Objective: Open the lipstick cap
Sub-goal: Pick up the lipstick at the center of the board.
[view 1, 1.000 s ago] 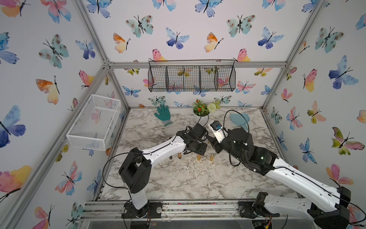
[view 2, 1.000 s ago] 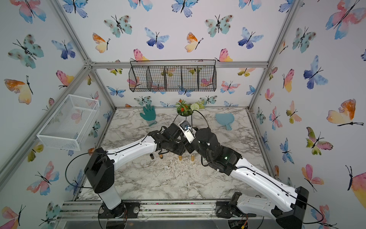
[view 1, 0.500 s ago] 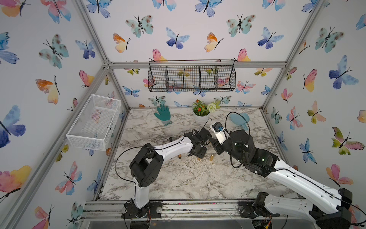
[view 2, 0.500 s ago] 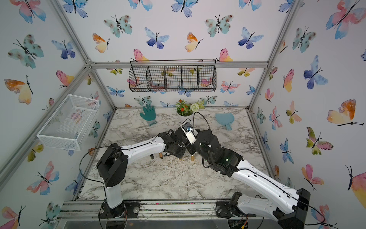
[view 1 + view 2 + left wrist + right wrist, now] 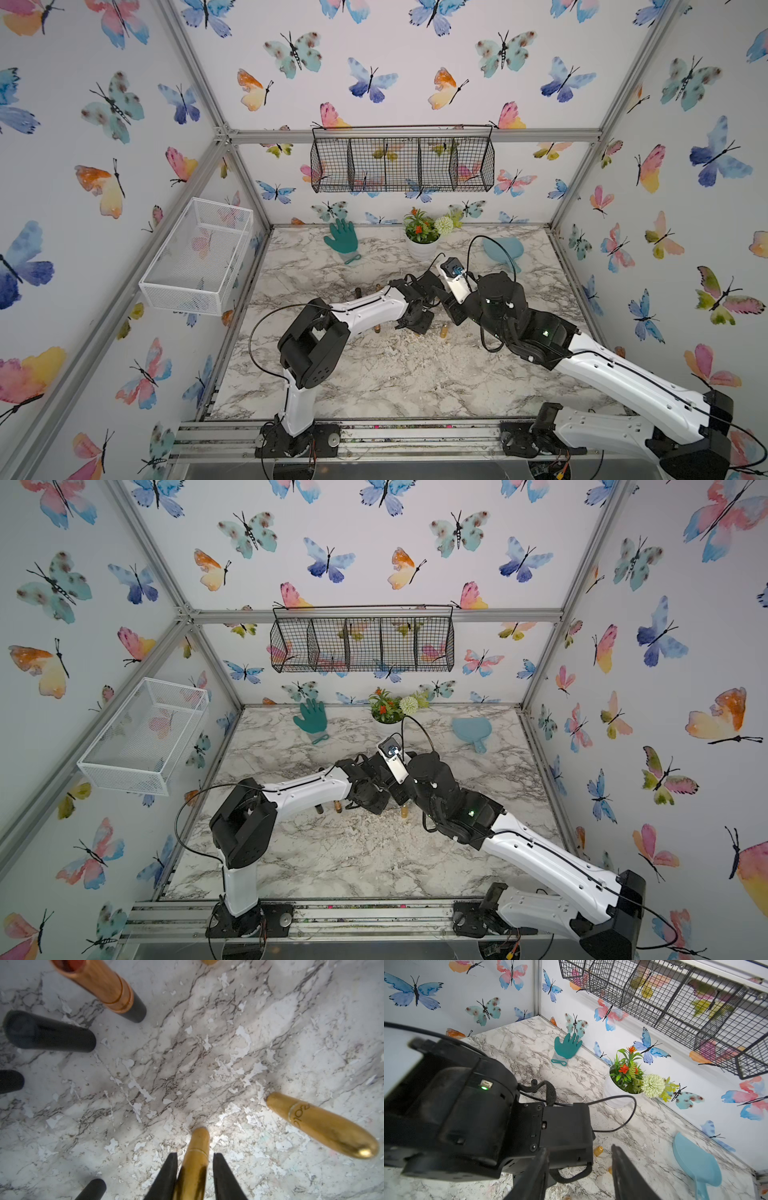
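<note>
The left gripper (image 5: 195, 1154) sets narrow fingers (image 5: 166, 1176) beside the upright gold lipstick (image 5: 194, 1167), seemingly unclamped; the right gripper (image 5: 579, 1148) gapes empty.

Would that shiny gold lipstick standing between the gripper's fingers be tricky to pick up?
Probably slippery: the gold lipstick has a glossy, rounded metallic shell. It looks rigid, so squeezing shouldn't deform it. Standing tall on a narrow base, it could tip if nudged sideways, then roll.
</note>
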